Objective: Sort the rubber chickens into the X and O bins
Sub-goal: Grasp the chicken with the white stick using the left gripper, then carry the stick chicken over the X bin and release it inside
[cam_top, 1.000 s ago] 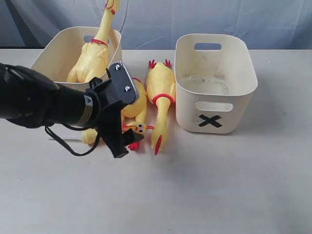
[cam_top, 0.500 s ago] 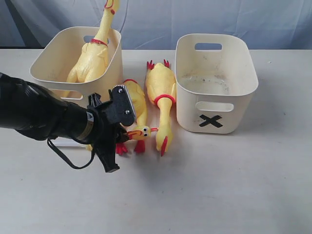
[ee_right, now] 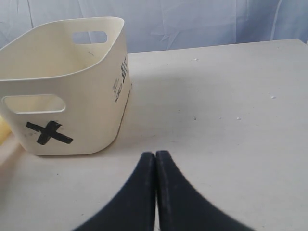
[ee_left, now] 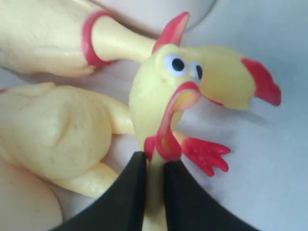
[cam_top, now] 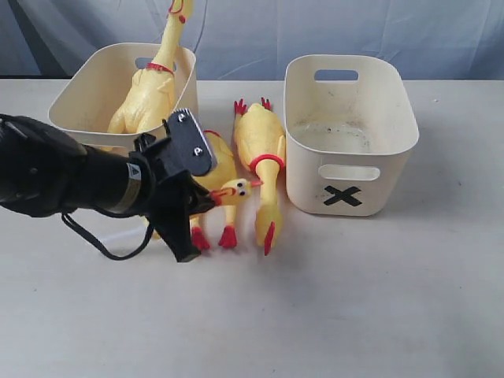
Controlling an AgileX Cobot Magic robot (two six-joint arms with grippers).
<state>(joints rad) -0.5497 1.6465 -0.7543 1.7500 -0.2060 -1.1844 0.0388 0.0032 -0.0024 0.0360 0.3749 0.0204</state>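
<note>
My left gripper is shut on the neck of a small rubber chicken, whose head is raised off the table with the comb pointing right. A yellow body lies behind it, and red feet rest on the table. Beside it lies a longer chicken, head toward the front. A big chicken stands in the left bin; the mark on this bin is hidden. The X bin stands at the right. My right gripper is shut and empty, over bare table.
A blue cloth backdrop hangs behind the table. My left arm's black body and cable stretch over the left part of the table. Bare tabletop lies in front of the bins and to the right of the X bin.
My left gripper dropped low to the small chicken's neck, then rose a little and moved right, lifting the head off the table. The long chicken shifted slightly.
</note>
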